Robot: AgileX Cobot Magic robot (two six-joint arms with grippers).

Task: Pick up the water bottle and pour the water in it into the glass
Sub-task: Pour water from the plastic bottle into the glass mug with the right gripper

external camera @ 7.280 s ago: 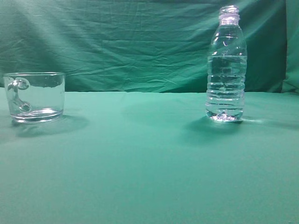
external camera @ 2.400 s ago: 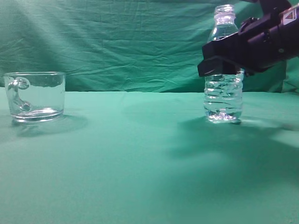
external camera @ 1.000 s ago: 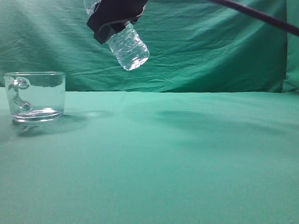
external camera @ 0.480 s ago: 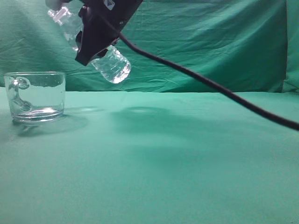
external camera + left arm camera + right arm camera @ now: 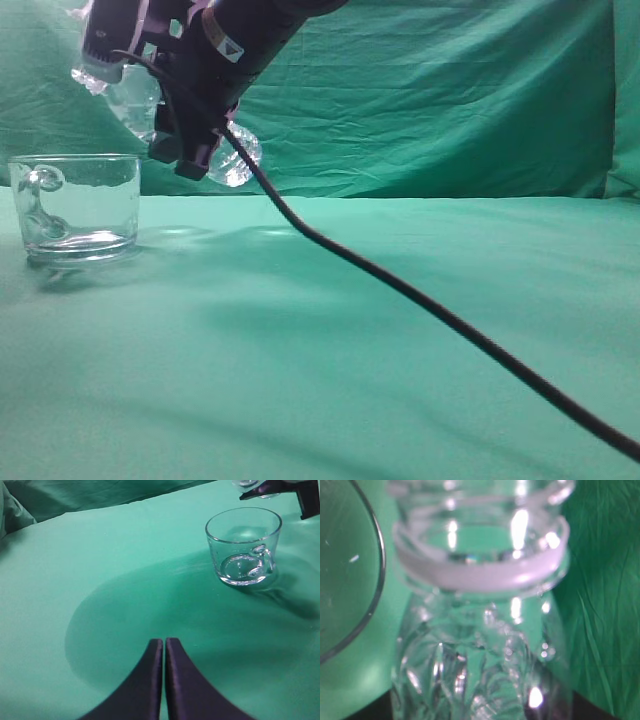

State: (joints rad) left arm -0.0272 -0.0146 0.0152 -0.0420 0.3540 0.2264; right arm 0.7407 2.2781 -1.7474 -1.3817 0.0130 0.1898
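The glass (image 5: 75,205) stands on the green cloth at the far left, handle facing the camera. My right gripper (image 5: 182,150) is shut on the water bottle (image 5: 235,160) and holds it in the air, just right of and above the glass. The bottle is tilted, with its open neck (image 5: 95,72) up-left over the glass and its base down-right. In the right wrist view the neck (image 5: 480,565) fills the frame, with the glass rim (image 5: 376,575) at the left. No stream of water shows. My left gripper (image 5: 164,644) is shut and empty, and the glass (image 5: 243,545) lies ahead of it to the right.
A black cable (image 5: 420,300) hangs from the right arm and runs across the cloth to the lower right. A wrinkled green backdrop (image 5: 450,90) closes the rear. The green cloth (image 5: 350,380) covers the whole table.
My right gripper has carried the bottle from the right side up and across to the left. It has come lower and closer to the glass, with the neck tipped more toward it.
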